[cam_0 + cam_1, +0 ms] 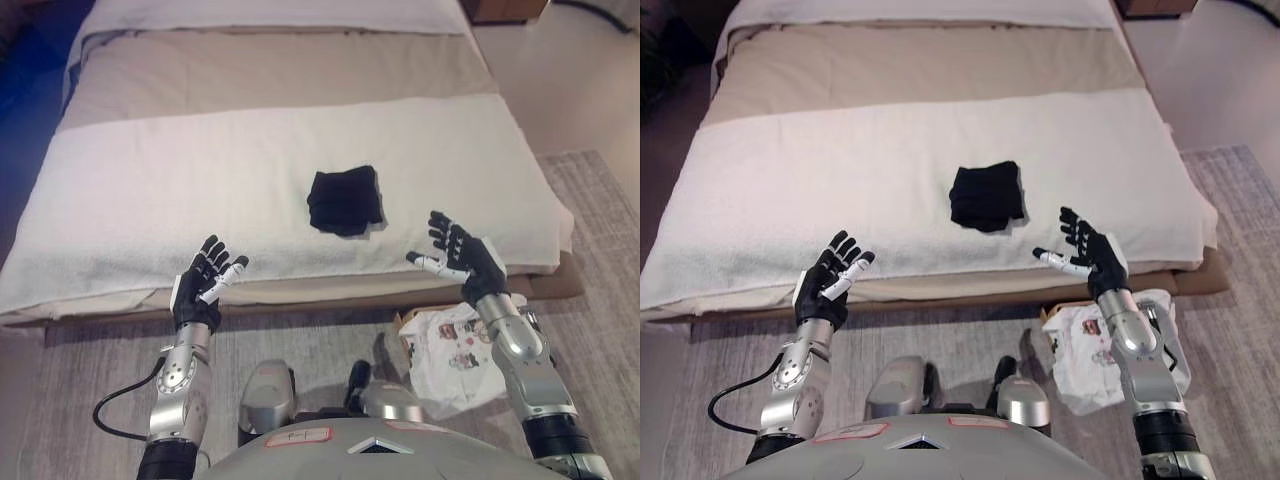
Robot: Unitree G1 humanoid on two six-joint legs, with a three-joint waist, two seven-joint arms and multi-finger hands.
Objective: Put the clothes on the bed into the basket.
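Observation:
A folded black garment (pixel 345 201) lies on the white blanket of the bed (pixel 150 190), near its front edge. My left hand (pixel 204 285) is raised and open by the bed's front edge, to the left of the garment and apart from it. My right hand (pixel 462 258) is raised and open at the bed's front edge, just right of the garment, holding nothing. On the floor under my right arm stands a basket (pixel 408 322) with a white printed garment (pixel 450 350) in it.
The bed has a beige sheet (pixel 280 65) behind the white blanket and a white pillow area at the far end. A grey rug (pixel 600 230) covers the floor in front and to the right of the bed.

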